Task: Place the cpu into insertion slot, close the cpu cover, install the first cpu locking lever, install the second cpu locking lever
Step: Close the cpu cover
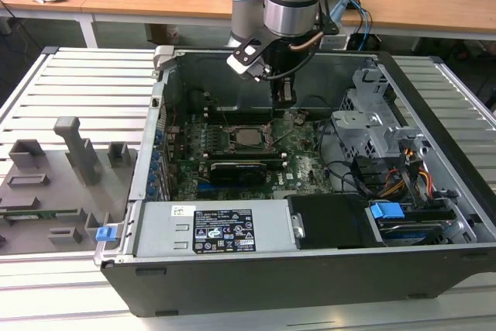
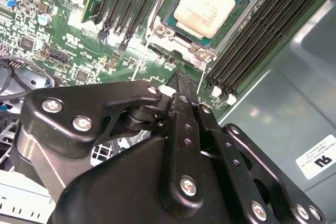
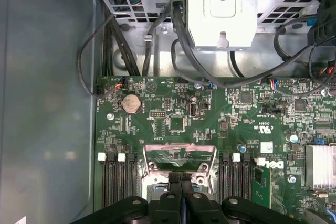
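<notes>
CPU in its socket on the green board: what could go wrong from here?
The shut hand sits close to the cpu lying in the insertion slot; a misjudged push might shift the chip or scrape the green circuit board. It might also knock the black memory slots alongside.

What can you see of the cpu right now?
The cpu is a thin square chip with a pale silvery metal top and a green edge. It lies flat in the insertion slot, its top bare, framed by the socket's metal rim. In the exterior view it reads as a grey square on the green board. The gripper hangs beside it, not touching.
</notes>
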